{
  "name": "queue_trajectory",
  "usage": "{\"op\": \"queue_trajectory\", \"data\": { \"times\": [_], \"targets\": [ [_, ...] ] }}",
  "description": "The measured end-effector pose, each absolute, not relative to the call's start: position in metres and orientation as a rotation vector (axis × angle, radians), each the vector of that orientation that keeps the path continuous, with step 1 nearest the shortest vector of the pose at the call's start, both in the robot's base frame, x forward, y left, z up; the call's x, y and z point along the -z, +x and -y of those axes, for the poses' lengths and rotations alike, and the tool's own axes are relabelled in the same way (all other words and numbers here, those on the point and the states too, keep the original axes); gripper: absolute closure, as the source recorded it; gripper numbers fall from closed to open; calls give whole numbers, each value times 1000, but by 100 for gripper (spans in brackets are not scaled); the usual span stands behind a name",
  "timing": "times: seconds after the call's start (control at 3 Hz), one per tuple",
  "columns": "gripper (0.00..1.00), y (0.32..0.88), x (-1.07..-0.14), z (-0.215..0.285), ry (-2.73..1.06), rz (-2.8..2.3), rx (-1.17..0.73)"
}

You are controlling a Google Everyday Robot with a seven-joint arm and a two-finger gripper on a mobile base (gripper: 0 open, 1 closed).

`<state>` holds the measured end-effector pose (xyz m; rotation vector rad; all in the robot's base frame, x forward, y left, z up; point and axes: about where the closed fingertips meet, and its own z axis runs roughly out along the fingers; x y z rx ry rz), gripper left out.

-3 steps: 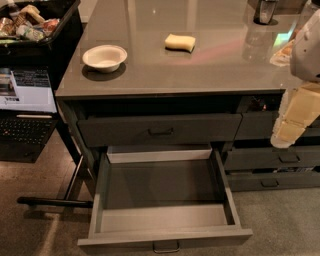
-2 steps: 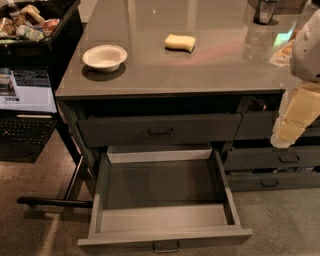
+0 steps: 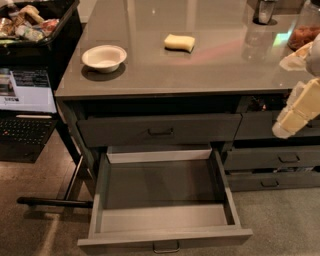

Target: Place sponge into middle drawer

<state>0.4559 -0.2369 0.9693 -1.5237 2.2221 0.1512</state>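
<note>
Little has moved since the earlier frame: the sponge (image 3: pixel 180 43), the bowl (image 3: pixel 104 57) and the middle drawer (image 3: pixel 162 235) all sit where they did, and my jaws have shifted and turned slightly at the right edge of the frame. They are higher than the table (image 3: pixel 200 75) top, in front of the narrower right-hand drawers (image 3: pixel 280 160) and well apart from the sponge. They are spread wide open. Nothing is in them that I can see. My arm (image 3: pixel 315 57) enters from the right, just above them.

The sponge lies flat on the table in the upper middle of the frame, right of the bowl and apart from it. The bowl stands upright near the table's left edge. A metal cup (image 3: pixel 264 12) stands at the top right of the table.

Below the table edge, the top drawer (image 3: pixel 160 131) is shut, its dark handle facing me. Under it the middle drawer is pulled far out toward the bottom of the frame, with its grey floor bare and its small metal handle at the bottom edge.

At the upper left a black bin (image 3: pixel 45 37) holds packets, and beneath it is a laptop (image 3: pixel 27 100) with its screen lit. A black bar (image 3: pixel 55 202) lies along the floor at the lower left, beside the open drawer.
</note>
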Motion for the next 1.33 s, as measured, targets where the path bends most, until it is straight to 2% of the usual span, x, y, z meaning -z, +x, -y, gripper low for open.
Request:
{"op": "queue_trajectory", "data": {
  "times": [0.67, 1.0, 1.33],
  "targets": [
    [0, 486, -940, 245, -1001, -2150, -685],
    [0, 485, -969, 238, -702, -2043, -808],
    [0, 500, -1005, 241, -479, -1968, -782]
  ]
}}
